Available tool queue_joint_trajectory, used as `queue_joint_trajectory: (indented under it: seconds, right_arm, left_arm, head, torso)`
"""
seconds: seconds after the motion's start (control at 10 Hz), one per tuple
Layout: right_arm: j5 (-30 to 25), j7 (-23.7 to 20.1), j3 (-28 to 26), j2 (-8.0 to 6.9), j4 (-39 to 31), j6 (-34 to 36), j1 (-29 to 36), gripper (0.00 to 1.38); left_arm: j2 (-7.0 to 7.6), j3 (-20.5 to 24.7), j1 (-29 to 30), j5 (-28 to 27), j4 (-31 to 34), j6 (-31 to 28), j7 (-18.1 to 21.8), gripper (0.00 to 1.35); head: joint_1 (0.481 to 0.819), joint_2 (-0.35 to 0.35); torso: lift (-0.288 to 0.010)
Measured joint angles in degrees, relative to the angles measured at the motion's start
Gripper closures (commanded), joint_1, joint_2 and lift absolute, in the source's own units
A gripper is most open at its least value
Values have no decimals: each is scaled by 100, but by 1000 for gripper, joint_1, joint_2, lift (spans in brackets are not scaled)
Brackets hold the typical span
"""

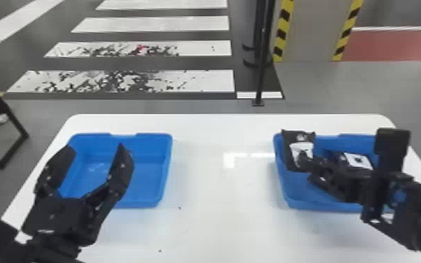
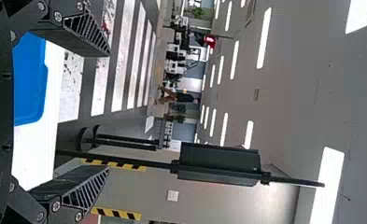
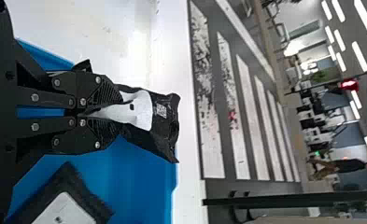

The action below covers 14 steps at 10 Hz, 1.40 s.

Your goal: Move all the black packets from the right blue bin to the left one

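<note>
White stripes (image 1: pixel 150 23) cross the floor beyond the counter (image 1: pixel 216 196) on which the right blue bin (image 1: pixel 320 207) sits. My right jaws are closed on a black packet (image 1: pixel 289 154) above that bin's left side, its film bunched where I pinch it and its end standing out past my tips; I judge the gathered folds give me firmer purchase, and raising it there favours clearing the wall towards the left bin (image 1: pixel 147 148), well to the left of the right bin. Another packet (image 1: pixel 358 161) lies inside the right bin, presumably for a later trip. My left jaws hang spread, holding nothing, likely just waiting.
</note>
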<state>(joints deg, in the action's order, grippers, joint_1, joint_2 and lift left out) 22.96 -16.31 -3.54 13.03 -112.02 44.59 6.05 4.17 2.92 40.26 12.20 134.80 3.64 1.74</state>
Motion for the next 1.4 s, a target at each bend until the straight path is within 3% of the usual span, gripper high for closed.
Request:
queue_joint_trajectory:
  seconds: [0.2, 0.4, 0.7, 1.0, 1.4]
  right_arm:
    - [326, -1165, -174, 47, -13, -760, -18, 1099]
    - [1027, -1950, 344, 240, 310, -1257, -296, 1099]
    - [1881, -2173, 1396, 400, 327, -1291, -450, 1099]
    - [2213, -2166, 2152, 490, 349, -1282, -651, 1099]
    - [2401, -2165, 2567, 541, 334, -1282, -798, 1099]
  left_arm:
    - [11, -116, -109, 562, -1, -272, 194, 190]
    - [33, -168, -288, 1309, 41, -675, 653, 190]
    - [65, -179, -620, 2039, 69, -1428, 1117, 190]
    - [90, -229, -747, 2050, 69, -1689, 1232, 190]
    - [78, -143, -758, 1872, 69, -1931, 1232, 214]
  head:
    - [695, 58]
    - [695, 90]
    - [695, 178]
    - [695, 237]
    - [695, 280]
  torso:
    - [-140]
    - [-140]
    - [-140]
    - [-140]
    - [-140]
